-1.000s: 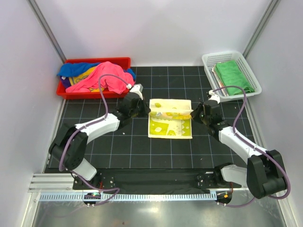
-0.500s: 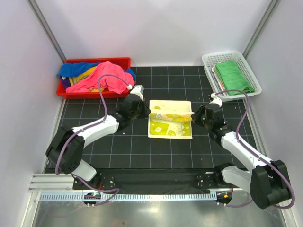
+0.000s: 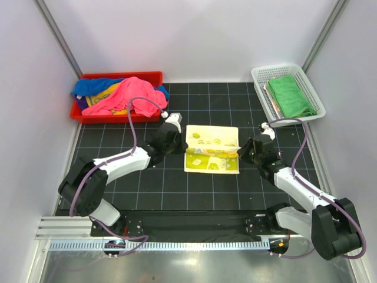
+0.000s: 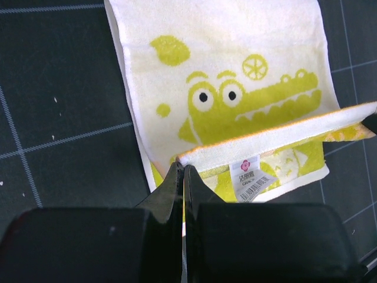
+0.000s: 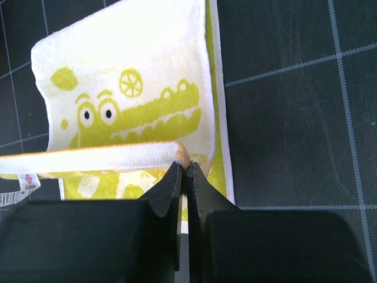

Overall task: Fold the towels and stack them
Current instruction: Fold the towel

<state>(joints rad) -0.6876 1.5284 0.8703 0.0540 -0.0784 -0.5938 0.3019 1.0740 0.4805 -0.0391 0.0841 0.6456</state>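
A: At the middle of the black surface [image 3: 177, 188], the pale yellow towel [image 3: 212, 147] lies partly doubled over itself. What has moved?

B: Its lifted hem. 1 second ago that hem sat over about the middle of the towel. Now both arms have drawn it toward their bases, so the pale flap covers more of the green layer beneath.

A: And the grip?

B: The left jaws are pinched tight on the hem's left corner, just beside the label [image 4: 250, 174]. The right jaws are pinched tight on its right corner. The hem runs taut between them, raised off the lower layer.

A: So where does the task stand?

B: I judge the 1st fold is midway, since the hem has not yet met the near edge. 1 green towel [image 3: 288, 94] lies folded in the white basket [image 3: 259, 73], and the pink towel [image 3: 132, 94] and blue towel [image 3: 88, 86] wait in the red tray [image 3: 118, 76].
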